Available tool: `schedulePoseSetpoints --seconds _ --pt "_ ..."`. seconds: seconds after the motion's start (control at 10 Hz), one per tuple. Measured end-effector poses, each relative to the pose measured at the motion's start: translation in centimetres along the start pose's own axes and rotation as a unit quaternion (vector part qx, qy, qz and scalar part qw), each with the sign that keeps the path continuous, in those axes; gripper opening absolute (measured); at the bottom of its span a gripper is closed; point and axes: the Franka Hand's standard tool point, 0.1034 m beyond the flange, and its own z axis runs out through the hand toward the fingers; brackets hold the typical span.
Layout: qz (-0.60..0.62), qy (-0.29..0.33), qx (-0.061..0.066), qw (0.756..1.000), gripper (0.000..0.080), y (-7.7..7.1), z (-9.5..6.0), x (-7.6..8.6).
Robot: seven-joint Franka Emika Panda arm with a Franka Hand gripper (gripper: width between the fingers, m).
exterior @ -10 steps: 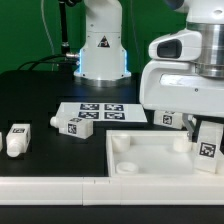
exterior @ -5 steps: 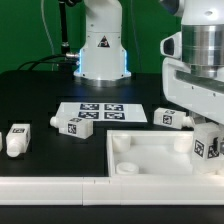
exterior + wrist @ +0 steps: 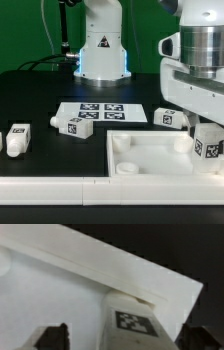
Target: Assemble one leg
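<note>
In the exterior view the arm has stayed in about the same place over the last second, and the leg (image 3: 208, 142) it carried has hardly shifted; it stands upright over the far right corner of the large white square panel (image 3: 150, 150), its tag facing the camera. In the last half second the change is very small, which suggests the arm is settling onto the corner socket rather than travelling. The pincer (image 3: 205, 128) itself is mostly hidden behind the wrist housing; it appears open around the leg's upper part. Other legs lie away from the panel: two at the exterior view's left (image 3: 18, 138) (image 3: 74, 125), and one just behind the panel near the arm (image 3: 170, 118), beside the marker board (image 3: 100, 111) on the black tabletop (image 3: 40, 90). In the wrist view the leg (image 3: 135, 322) sits between the two dark fingertips (image 3: 55, 336), which are spread apart, with the panel's raised rim (image 3: 100, 269) just past it. Judging by this, seating and screwing the peg is the step in hand.
</note>
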Motion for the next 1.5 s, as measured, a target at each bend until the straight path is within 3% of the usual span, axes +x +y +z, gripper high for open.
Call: schedulePoseSetpoints --seconds 0.1,0.5,0.6,0.7,0.8,0.9,1.0,1.2,1.3,1.4,1.5 --pt "-0.089 -0.006 -0.006 0.996 0.063 0.1 0.0 -0.3" --pt "-0.211 -0.001 -0.003 0.977 0.0649 0.4 0.2 -0.3" --pt "-0.279 0.006 -0.013 0.96 0.0649 0.5 0.2 -0.2" --pt "-0.369 0.017 -0.034 0.929 0.0649 0.5 0.2 -0.1" --pt "-0.466 0.023 -0.045 0.883 0.0649 0.4 -0.1 0.4" --pt "-0.487 0.035 -0.038 0.872 0.0649 0.0 -0.3 0.7" --pt "-0.469 0.035 -0.038 0.882 0.0649 0.1 -0.2 0.7" --pt "-0.433 0.036 -0.036 0.9 0.0391 0.1 -0.2 0.7" --pt "-0.405 0.037 -0.034 0.913 0.0391 0.0 -0.2 0.6" --pt "-0.376 0.038 -0.033 0.925 0.0286 0.0 -0.2 0.6" --pt "-0.359 0.039 -0.032 0.932 0.0286 0.0 -0.2 0.6"
